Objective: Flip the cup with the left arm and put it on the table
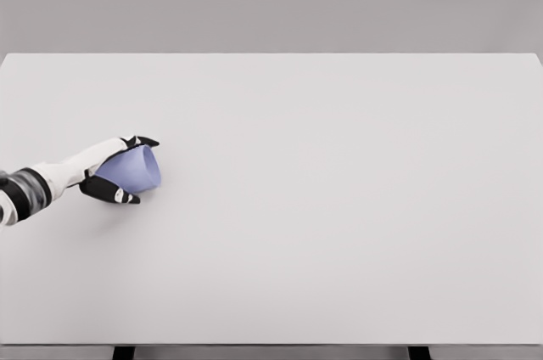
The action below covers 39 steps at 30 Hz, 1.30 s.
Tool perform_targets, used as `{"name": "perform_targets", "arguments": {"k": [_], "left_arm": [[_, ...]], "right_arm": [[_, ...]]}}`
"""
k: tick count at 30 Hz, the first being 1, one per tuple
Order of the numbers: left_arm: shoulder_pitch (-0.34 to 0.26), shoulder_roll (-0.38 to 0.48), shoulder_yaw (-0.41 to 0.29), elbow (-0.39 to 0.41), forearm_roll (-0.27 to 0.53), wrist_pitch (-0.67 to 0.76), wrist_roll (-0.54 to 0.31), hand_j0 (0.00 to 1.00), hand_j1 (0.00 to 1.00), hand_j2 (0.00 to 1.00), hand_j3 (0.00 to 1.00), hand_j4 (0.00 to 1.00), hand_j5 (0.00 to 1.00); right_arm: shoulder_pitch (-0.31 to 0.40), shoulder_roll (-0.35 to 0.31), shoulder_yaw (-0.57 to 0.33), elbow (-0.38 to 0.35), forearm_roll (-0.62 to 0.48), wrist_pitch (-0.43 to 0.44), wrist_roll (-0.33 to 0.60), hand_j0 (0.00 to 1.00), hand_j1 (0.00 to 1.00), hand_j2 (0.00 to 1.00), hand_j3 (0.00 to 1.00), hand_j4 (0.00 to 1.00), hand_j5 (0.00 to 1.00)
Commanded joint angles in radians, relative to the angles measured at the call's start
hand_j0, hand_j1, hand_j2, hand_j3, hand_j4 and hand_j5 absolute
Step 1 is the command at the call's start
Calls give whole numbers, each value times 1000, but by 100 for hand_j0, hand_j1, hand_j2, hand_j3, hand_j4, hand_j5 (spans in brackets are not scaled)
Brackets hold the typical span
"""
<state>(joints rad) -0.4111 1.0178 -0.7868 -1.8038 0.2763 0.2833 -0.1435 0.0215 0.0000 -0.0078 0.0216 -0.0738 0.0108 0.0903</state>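
Observation:
A pale blue cup (136, 170) lies on its side on the white table (339, 207), at the left, with its wide mouth facing right. My left hand (123, 169) reaches in from the left edge and is wrapped around the cup's body. Dark fingertips (142, 141) show above the cup and a dark thumb (119, 194) below it. The cup's narrow end is hidden inside the hand. The right arm does not show in the head view.
The table's far edge (271, 54) runs along the top against a grey wall. Its near edge (271, 345) lies along the bottom, with two dark legs under it.

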Motion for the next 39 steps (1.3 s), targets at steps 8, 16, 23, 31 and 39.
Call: {"name": "perform_targets", "arguments": {"k": [8,16,23,31,39], "left_arm": [[-18,1,-3,0,1,2,-1,83,83,83,83,83,83],[-18,-10,-2,1,1,1,1,76,76,76,76,76,76],[-37,-41,9,1,11,1,10,78,78,78,78,78,78],[-40,-85,60,3,50,1,13,80,80,80,80,80,80],[-28,-110,103,3,84,1,13,81,81,81,81,81,81]], "right_arm": [[0,0,0,0,0,0,0,100,100,100,100,100,100],[0,0,0,1,0,0,0,100,100,100,100,100,100],[-2,0,0,1,-1,0,0,100,100,100,100,100,100],[0,0,0,1,0,0,0,100,100,100,100,100,100],[0,0,0,0,0,0,0,100,100,100,100,100,100]]}}
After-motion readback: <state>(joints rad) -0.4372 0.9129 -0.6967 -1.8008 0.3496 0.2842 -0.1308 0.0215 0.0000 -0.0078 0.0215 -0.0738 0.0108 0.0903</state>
